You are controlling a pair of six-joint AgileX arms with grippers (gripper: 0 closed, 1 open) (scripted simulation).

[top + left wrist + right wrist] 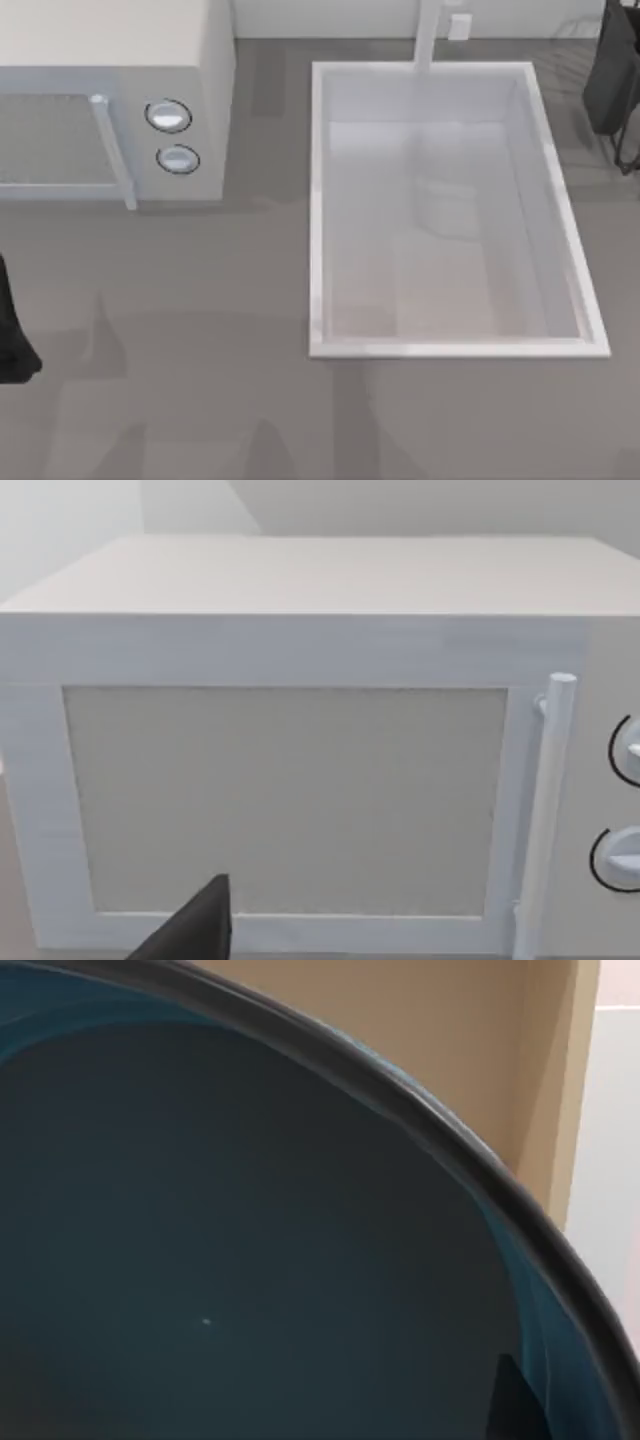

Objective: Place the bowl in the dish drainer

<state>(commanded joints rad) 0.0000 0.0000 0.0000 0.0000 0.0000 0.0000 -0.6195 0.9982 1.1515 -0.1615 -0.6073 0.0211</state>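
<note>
The bowl looms very close in the right wrist view, with a glossy teal-blue inside and a dark rim; it is tilted against a tan wall. One dark fingertip of my right gripper rests on the bowl's inside near the rim, so the gripper is shut on the bowl. In the top view my right arm is out of sight. Thin grey wires of the dish drainer show at the right edge. My left arm stays parked at the left edge.
A white sink basin with a faucet fills the middle right of the counter. A white microwave with two knobs stands at the back left, and its door faces my left gripper. Grey counter lies in front.
</note>
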